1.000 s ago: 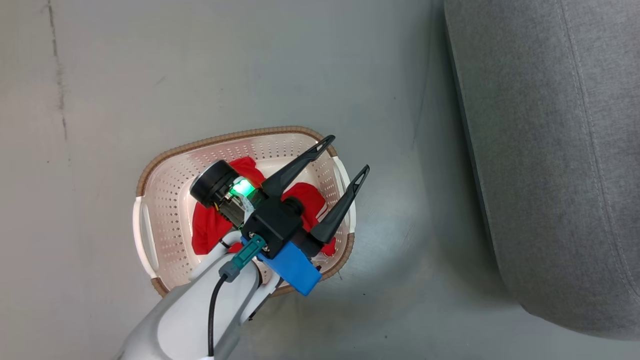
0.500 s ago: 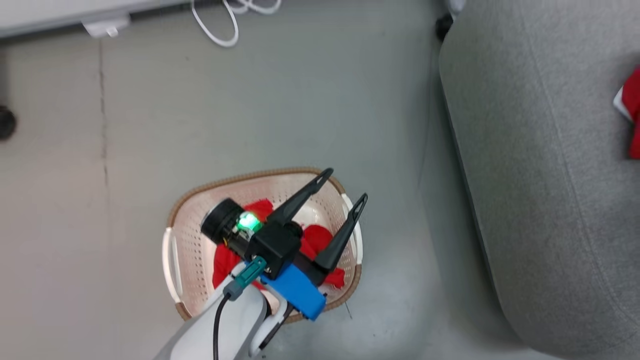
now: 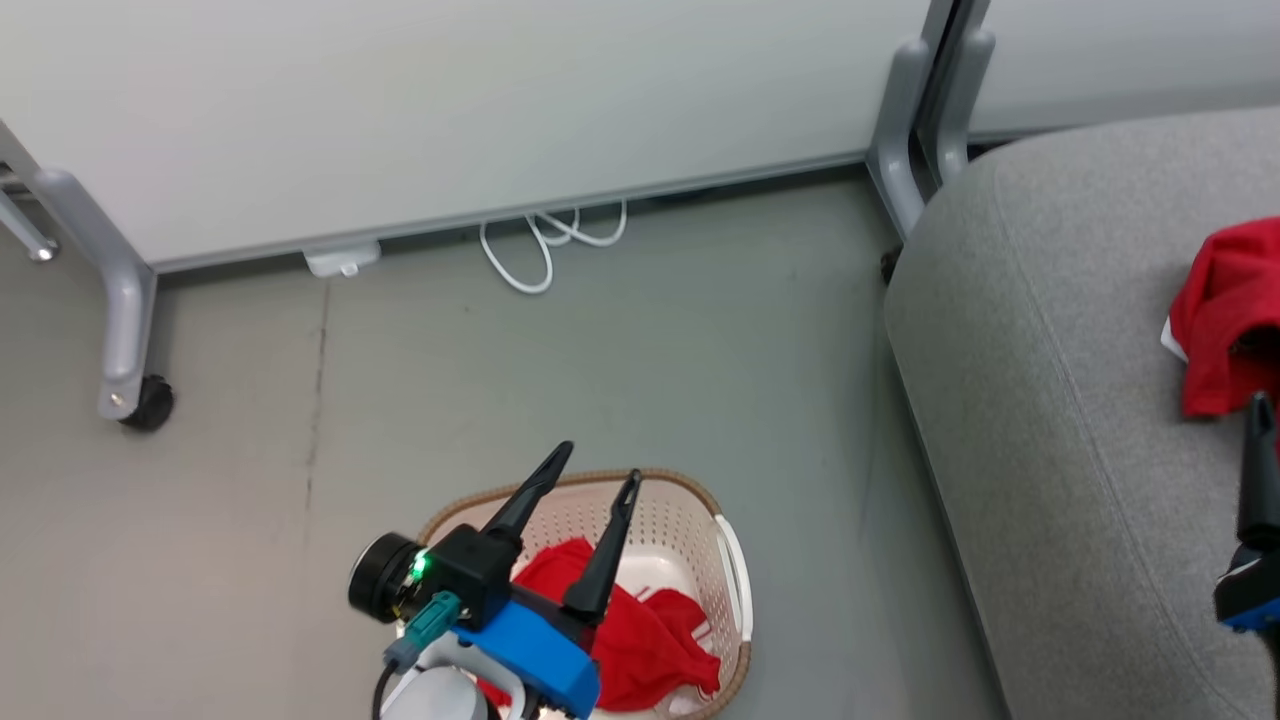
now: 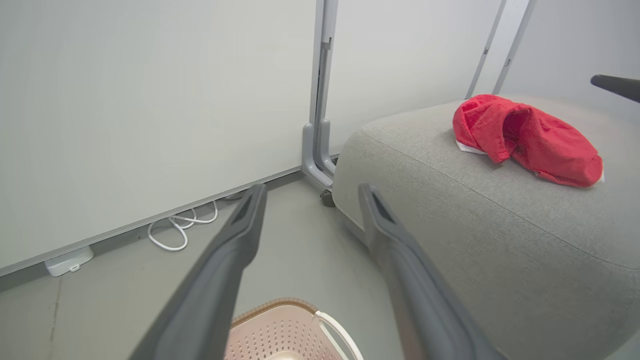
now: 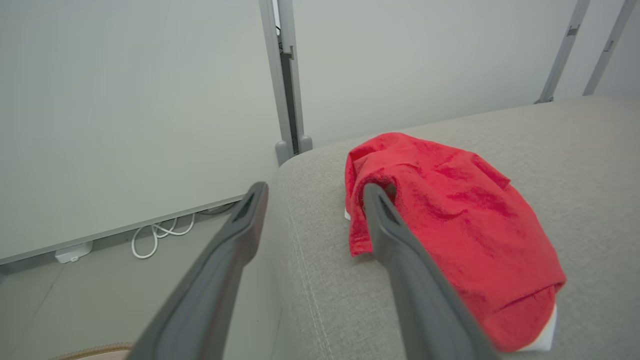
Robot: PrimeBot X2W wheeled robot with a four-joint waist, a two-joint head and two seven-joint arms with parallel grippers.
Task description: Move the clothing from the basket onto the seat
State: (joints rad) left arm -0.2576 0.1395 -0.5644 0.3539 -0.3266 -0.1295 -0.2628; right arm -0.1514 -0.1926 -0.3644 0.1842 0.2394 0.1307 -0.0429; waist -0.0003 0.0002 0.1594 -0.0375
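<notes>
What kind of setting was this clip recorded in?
Probably a lab or office test space staged for chores, not a home: white partition panels on wheeled metal legs, a loose white cable on bare grey floor, plus a grey seat and laundry basket.

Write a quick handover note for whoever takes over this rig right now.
Left end effector: open, empty, over the basket.
Right end effector: open, empty, over the seat, close to the red garment lying there; contact unclear.
Done: that one red garment is on the seat.
Left: the red clothing in the basket needs picking up and moving to the seat.
</notes>
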